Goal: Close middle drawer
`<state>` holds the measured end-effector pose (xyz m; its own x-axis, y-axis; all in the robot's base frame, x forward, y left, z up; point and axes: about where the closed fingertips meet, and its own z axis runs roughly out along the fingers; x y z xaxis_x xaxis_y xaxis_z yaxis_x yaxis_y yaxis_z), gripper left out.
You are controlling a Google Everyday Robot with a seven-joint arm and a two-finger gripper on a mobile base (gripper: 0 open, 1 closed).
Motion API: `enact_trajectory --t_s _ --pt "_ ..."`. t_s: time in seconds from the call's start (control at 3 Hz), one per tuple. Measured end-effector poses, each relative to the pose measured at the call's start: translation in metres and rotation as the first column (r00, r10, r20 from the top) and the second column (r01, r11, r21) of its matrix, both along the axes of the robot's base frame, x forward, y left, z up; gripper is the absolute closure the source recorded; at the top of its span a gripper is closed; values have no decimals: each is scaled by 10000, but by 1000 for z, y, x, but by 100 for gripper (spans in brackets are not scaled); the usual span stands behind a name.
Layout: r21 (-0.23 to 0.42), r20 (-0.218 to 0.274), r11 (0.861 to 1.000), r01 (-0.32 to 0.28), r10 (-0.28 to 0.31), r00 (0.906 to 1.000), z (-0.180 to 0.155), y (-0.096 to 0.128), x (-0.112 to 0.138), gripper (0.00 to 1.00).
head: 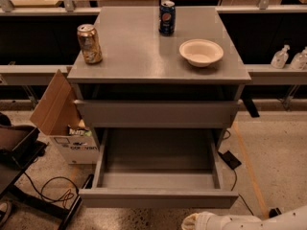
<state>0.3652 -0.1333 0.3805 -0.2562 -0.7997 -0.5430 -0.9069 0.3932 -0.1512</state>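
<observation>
Camera view: rounded white hand [194,221] near open, boxy matte-grey middle drawer [158,198].

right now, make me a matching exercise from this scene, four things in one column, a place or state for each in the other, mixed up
Things:
1. gold can
2. blue soda can
3. white bowl
4. middle drawer

Places or states:
A. pulled out, nothing inside
B. right side of the cabinet top
C. left side of the cabinet top, near the edge
D. back of the cabinet top, near the middle

Pairs: 1-C, 2-D, 3-B, 4-A

The pincer is at the bottom edge of the view, in front of the drawer's front panel.
</observation>
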Motion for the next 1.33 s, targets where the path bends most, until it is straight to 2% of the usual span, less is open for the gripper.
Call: enact_trajectory --t_s 0.67,1.0,1.33 --pt "139 499 9994 -312 305 9983 12 40 98 100" --pt "140 499 9994 -313 305 9983 12 40 97 100" --pt "162 618 9994 -293 283 9977 20 55 152 100"
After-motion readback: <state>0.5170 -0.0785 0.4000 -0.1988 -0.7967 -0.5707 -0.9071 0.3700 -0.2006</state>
